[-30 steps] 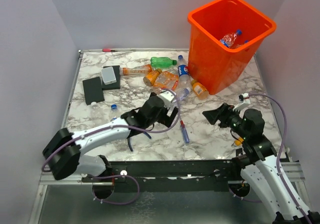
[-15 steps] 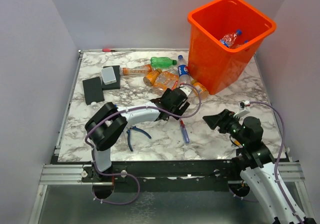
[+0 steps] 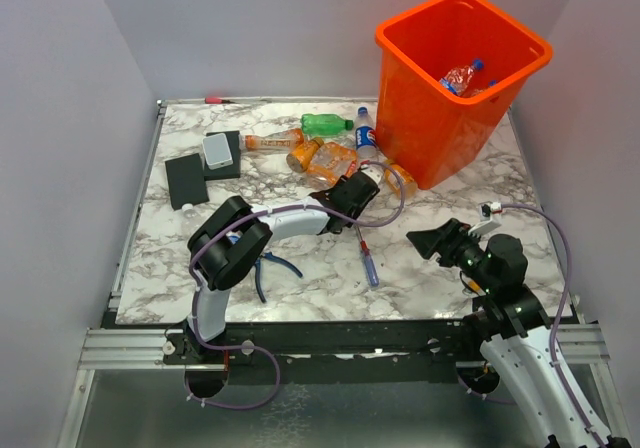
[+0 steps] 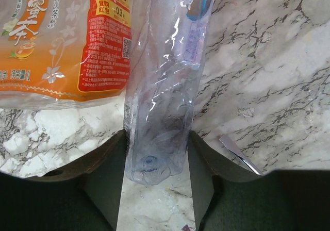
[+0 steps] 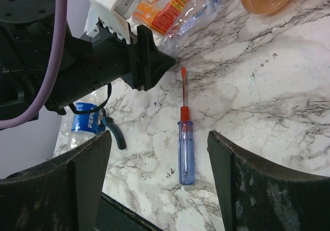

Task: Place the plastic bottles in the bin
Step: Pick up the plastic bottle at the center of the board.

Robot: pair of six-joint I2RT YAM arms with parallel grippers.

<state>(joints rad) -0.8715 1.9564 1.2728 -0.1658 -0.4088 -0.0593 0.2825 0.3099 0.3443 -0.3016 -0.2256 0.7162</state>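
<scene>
My left gripper is shut on a clear plastic bottle that lies on the marble, its base between the jaws and both fingers pressing its sides. An orange tea bottle lies right beside it. More plastic bottles lie behind: a green one, orange ones and a blue-labelled one. The orange bin stands at the far right with bottles inside. My right gripper hangs open and empty over a screwdriver.
A blue-and-red screwdriver and blue-handled pliers lie near the front. A Pepsi-labelled bottle lies by the left arm. Black blocks sit at the left. A red pen lies at the back edge.
My left arm came down at the bottle cluster, and its jaws closed from wide open onto the clear bottle. The right arm drew back slightly.
</scene>
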